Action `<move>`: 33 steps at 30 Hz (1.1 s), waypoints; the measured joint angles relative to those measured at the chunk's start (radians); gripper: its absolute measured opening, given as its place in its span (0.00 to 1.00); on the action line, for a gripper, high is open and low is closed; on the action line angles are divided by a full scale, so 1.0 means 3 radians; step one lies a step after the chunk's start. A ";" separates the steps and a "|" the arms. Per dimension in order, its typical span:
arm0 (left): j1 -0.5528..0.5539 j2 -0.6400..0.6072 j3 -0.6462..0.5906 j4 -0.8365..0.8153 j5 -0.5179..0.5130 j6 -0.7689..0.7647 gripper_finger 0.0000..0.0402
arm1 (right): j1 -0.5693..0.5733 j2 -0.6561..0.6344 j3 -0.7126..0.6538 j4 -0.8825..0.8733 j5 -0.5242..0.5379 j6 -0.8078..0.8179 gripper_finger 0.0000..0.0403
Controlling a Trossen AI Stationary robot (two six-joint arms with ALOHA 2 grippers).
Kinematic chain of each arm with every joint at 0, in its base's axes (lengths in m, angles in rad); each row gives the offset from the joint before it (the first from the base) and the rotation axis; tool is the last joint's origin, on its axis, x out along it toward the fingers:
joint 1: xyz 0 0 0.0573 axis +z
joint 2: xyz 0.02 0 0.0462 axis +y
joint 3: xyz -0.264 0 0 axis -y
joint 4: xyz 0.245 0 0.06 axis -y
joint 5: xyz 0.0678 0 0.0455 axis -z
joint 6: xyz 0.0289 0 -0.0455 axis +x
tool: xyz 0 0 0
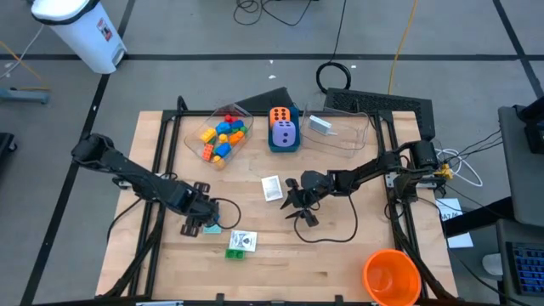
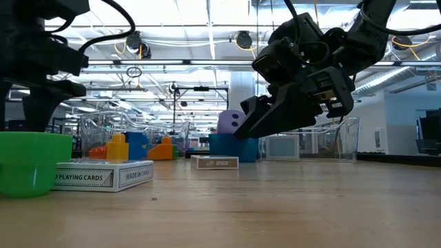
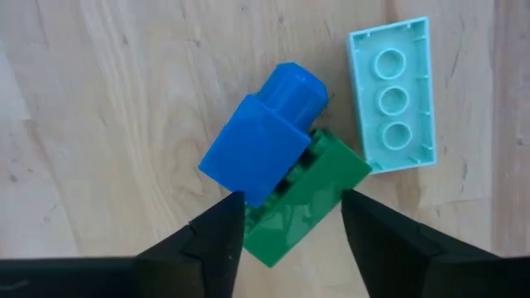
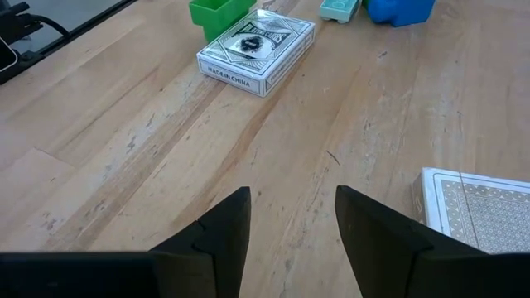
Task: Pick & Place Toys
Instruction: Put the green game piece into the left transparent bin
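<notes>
A blue brick [image 3: 265, 136] lies on a green brick [image 3: 310, 199] on the wooden table, with a pale teal brick [image 3: 391, 95] flat beside them. My left gripper [image 3: 290, 211] points down over them at the table's left [image 1: 202, 223], open, with a fingertip on either side of the green brick. My right gripper [image 1: 297, 206] hangs open above the table's middle with nothing between its fingers [image 4: 291, 199]. Another green brick [image 1: 236, 252] and a card box [image 1: 243, 239] rest near the front edge. A second card box [image 1: 272, 188] lies beside my right gripper. My left gripper comes at the green brick from above, pointing down. One fingertip [image 3: 228, 217] stands at the brick's one long side and the other [image 3: 358, 213] at its opposite side. Whether they touch it, I cannot tell. Both bricks rest on the table.
At the back stand a clear tub of bricks [image 1: 223, 136], a blue box [image 1: 284, 146] with an orange and a purple die, and a clear tub [image 1: 340, 132] holding a white card. A big orange cup [image 1: 391, 276] stands at the front right corner.
</notes>
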 joint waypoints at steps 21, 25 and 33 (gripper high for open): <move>-0.0010 0.0534 -0.0004 0.0058 0.0090 0.0020 0.67 | 0.0001 0.0000 0.0000 -0.0003 -0.0004 0.0000 0.42; -0.0010 0.0532 -0.0004 0.0065 0.0067 -0.0116 0.64 | 0.0001 0.0000 0.0000 -0.0003 -0.0008 0.0000 0.42; -0.0010 0.0529 -0.0003 0.0069 0.0058 -0.0350 0.35 | 0.0001 0.0000 0.0000 -0.0001 -0.0009 0.0000 0.42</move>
